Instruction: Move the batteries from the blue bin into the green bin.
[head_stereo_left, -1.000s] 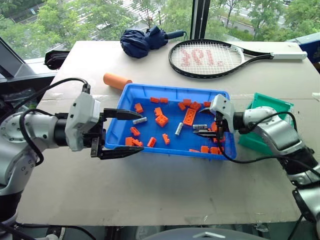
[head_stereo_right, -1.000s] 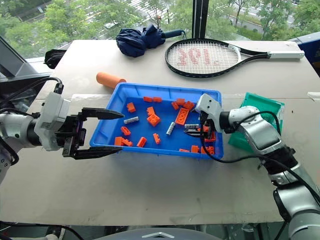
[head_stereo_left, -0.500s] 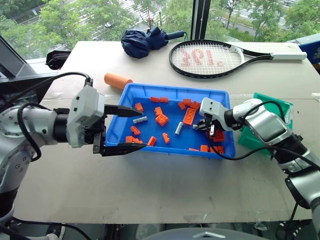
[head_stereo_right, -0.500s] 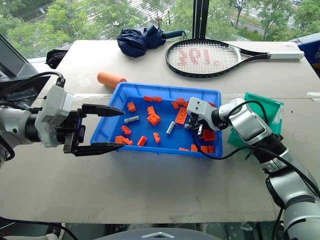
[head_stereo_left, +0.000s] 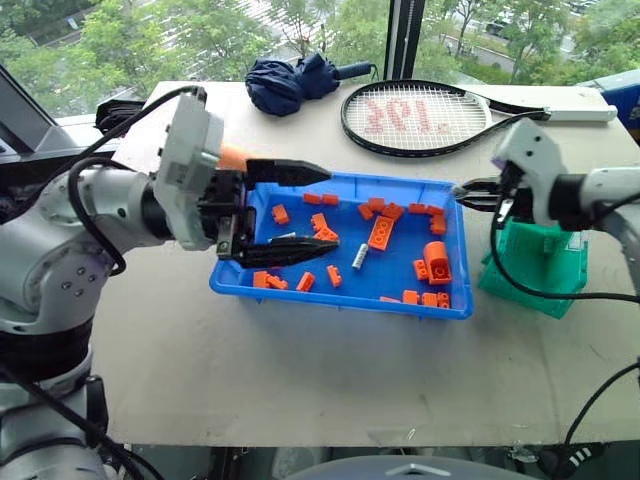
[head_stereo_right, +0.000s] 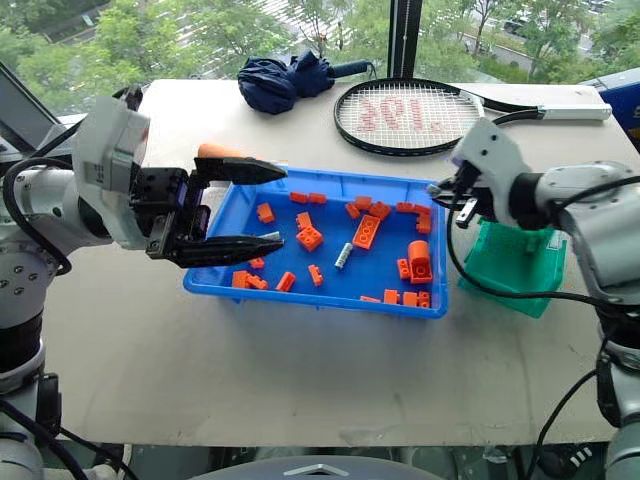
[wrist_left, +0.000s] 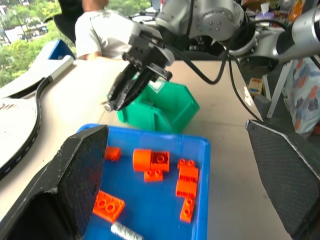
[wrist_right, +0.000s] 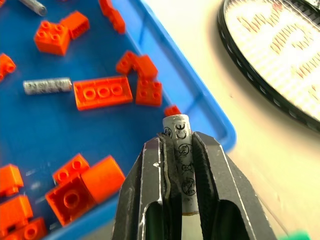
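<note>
Your right pincer (wrist_right: 177, 165) is clamped on a battery (wrist_right: 180, 162) at right of frame, between the blue bin (head_stereo_left: 300, 290) and green bin (head_stereo_left: 545, 265). Carry it over the green bin, then release. Your left pincer (head_stereo_left: 300, 205) gapes wide, empty, above the blue bin.

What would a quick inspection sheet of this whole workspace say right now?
Surface: beige table.
Job's things: blue bin holds two batteries; green bin beside it.
Clutter: orange bricks, orange cylinder, racket, umbrella.
Grippers: left gripper open over the bin; right gripper shut on a battery.
Cables: black cable on the right arm.
Surroundings: windows, trees, a seated person.
</note>
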